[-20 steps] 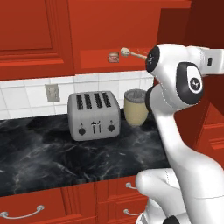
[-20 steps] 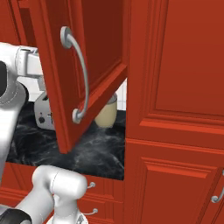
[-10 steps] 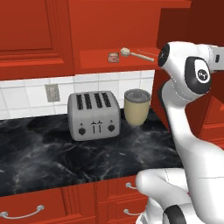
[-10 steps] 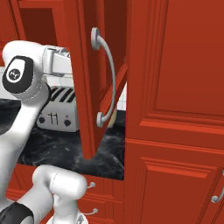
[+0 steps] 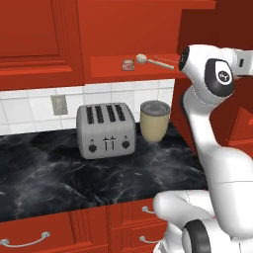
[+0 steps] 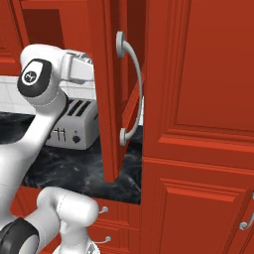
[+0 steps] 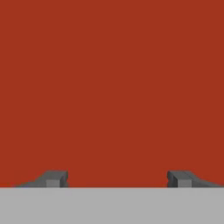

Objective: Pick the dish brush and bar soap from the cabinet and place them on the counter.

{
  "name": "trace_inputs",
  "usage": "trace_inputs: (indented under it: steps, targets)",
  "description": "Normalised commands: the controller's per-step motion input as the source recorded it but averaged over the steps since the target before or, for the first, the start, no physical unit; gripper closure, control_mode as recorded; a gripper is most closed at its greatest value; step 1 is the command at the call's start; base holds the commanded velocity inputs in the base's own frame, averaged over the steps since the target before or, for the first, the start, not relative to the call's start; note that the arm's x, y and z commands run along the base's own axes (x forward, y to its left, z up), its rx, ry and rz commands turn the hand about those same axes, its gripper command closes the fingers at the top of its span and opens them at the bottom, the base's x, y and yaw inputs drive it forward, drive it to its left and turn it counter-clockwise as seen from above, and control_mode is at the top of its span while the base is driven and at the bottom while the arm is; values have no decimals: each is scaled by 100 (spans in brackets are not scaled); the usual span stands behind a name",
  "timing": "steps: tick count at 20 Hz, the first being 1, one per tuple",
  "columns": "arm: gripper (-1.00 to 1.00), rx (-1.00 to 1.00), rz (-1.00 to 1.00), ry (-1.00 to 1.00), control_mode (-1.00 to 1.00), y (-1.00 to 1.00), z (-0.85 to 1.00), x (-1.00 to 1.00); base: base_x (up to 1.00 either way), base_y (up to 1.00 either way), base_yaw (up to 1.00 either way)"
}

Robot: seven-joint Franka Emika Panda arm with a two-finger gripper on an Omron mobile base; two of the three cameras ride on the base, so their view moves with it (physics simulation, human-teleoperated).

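Note:
The cabinet (image 5: 113, 69) stands open, its red shelf visible to the left base view. On that shelf lies the small reddish-pink bar soap (image 5: 128, 64), and just right of it the dish brush (image 5: 142, 59), thin handle pointing right. In the right base view the cabinet door (image 6: 106, 99) stands nearly edge-on, silver handle (image 6: 133, 94) facing me, and my hand reaches behind it. My gripper (image 7: 117, 179) is open, facing a flat red surface at close range, with nothing between the fingertips (image 7: 54, 178). Below runs the black counter (image 5: 49, 173).
A silver four-slot toaster (image 5: 106, 129) and a beige jar (image 5: 155, 120) stand on the counter under the shelf. A wall outlet (image 5: 59, 105) sits on the white tiles. Red drawers (image 5: 24, 241) run beneath. A tall red cupboard (image 6: 198, 124) fills the right side.
The cabinet door has swung further open, from angled to nearly edge-on in the right base view. My arm's upper joints have moved right with it. Soap and brush stayed put.

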Motion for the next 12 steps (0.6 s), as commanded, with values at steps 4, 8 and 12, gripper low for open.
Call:
trace_inputs:
  steps: [4,8,12]
  targets:
    - [-100,1,0,0,-100,-10,-1,24,0,0,0]
    - [-100,2,3,0,-100,1,0,-11,0,0,0]
    - [-100,1,11,0,-100,11,1,-27,0,0,0]
